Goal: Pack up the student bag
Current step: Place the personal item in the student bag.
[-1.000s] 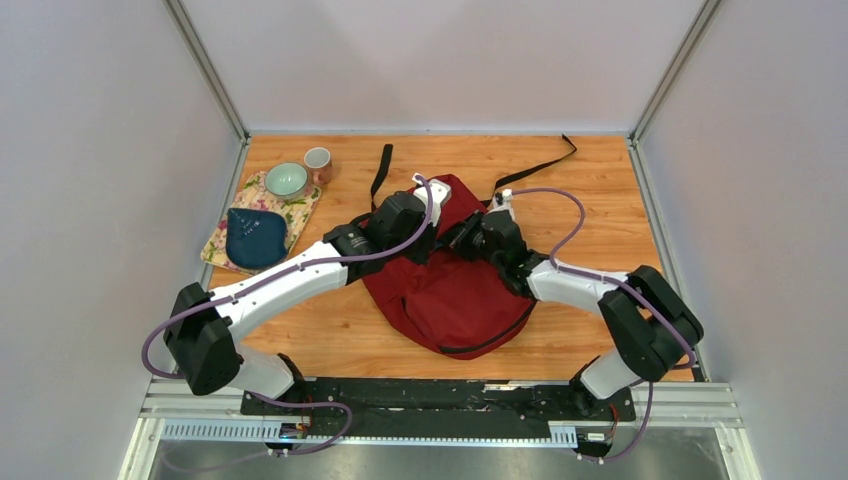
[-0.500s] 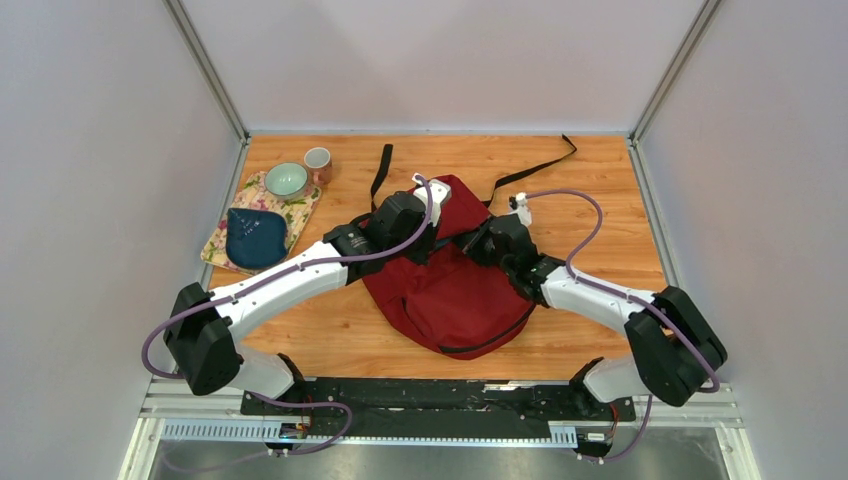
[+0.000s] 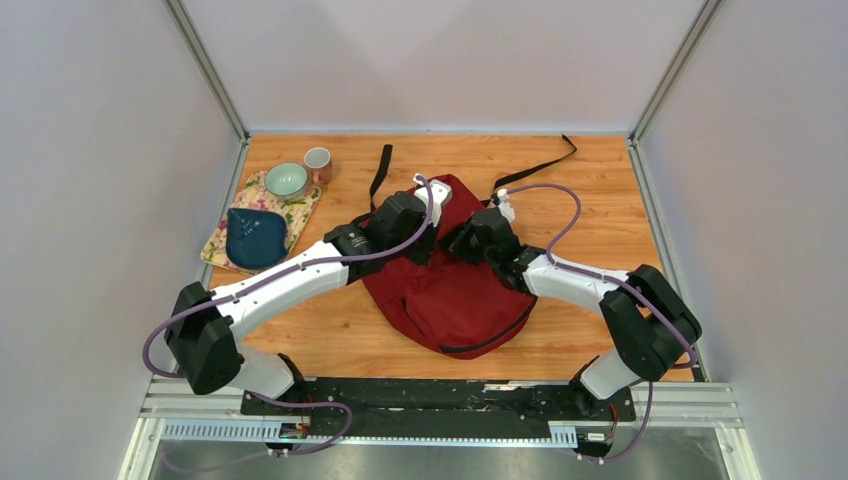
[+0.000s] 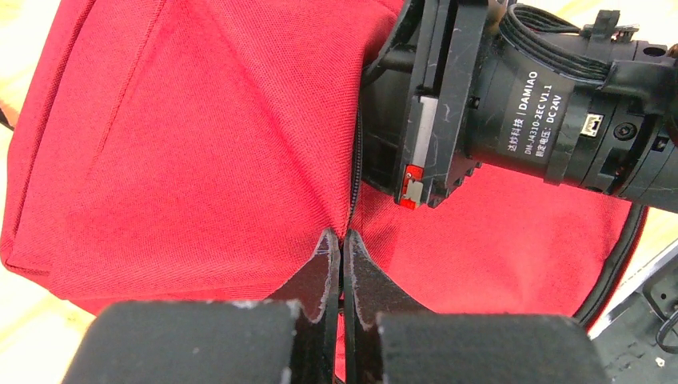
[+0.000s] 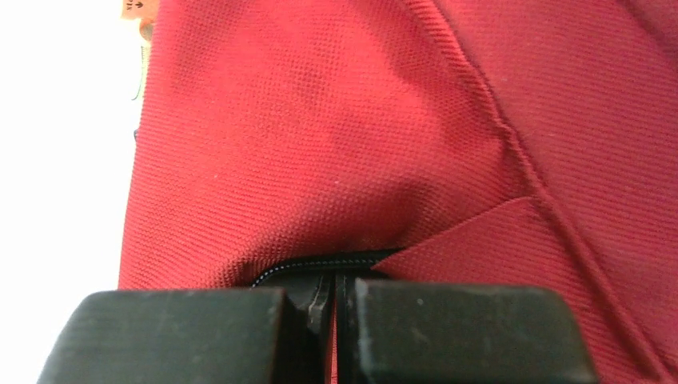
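Note:
The student bag (image 3: 455, 295), a dark red backpack with black straps, lies in the middle of the table. My left gripper (image 3: 428, 240) is on its upper left part; in the left wrist view the left gripper (image 4: 342, 244) is shut, pinching the bag's red fabric (image 4: 200, 144) at a black zipper line (image 4: 355, 172). My right gripper (image 3: 462, 240) faces it from the right; in the right wrist view the right gripper (image 5: 334, 286) is shut on the bag's fabric (image 5: 320, 144) at a black zipper (image 5: 320, 262). The bag's opening is hidden.
At the left edge, a floral cloth (image 3: 305, 205) carries a dark blue pouch (image 3: 255, 237) and a pale green bowl (image 3: 286, 180). A pink cup (image 3: 318, 162) stands behind it. Black straps (image 3: 535, 168) trail toward the back wall.
My right arm swung out to the right and came back, its gripper now slightly further left on the bag. My left arm has stayed put.

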